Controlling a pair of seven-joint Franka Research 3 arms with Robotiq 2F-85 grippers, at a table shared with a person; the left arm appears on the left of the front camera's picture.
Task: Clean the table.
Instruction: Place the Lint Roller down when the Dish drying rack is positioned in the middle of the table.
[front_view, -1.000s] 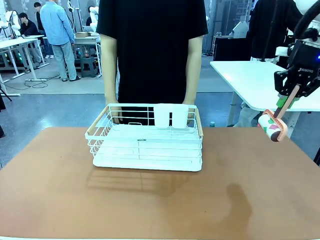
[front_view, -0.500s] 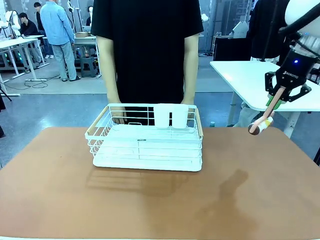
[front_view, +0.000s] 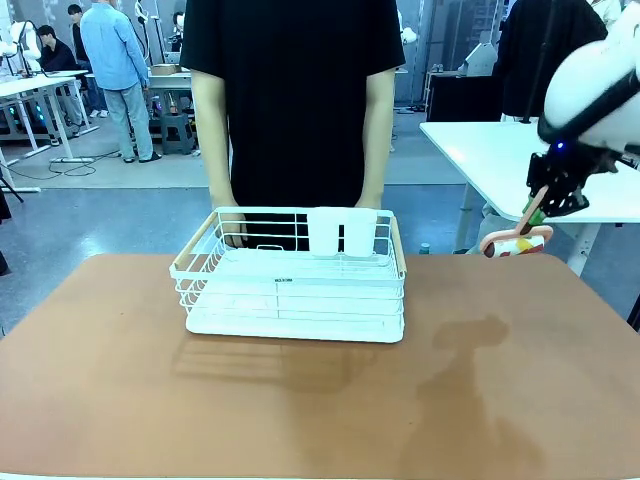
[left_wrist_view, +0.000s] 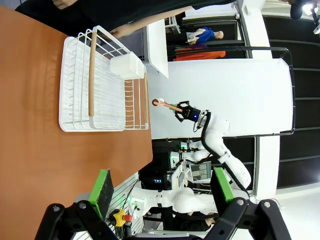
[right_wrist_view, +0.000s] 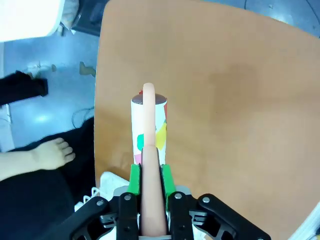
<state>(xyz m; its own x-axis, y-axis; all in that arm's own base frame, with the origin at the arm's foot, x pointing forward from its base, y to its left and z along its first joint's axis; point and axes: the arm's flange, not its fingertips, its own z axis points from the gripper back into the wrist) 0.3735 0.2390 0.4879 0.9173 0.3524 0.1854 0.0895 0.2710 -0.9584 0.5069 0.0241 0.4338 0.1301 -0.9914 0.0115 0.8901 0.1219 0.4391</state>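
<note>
Terracotta and matte, the table (front_view: 300, 420) fills the lower frame, bearing a white wire rack (front_view: 292, 275) at centre-left, while at upper right the right gripper (front_view: 537, 207) clamps a lint roller (right_wrist_view: 148, 131) by its smooth peach handle, and the left gripper (left_wrist_view: 161, 187) gapes empty.

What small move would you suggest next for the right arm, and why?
Probably lower the lint roller onto the table: the right gripper fingers are shut on its handle, and the roller hangs above the tabletop's far right part, beside the white rack.
</note>
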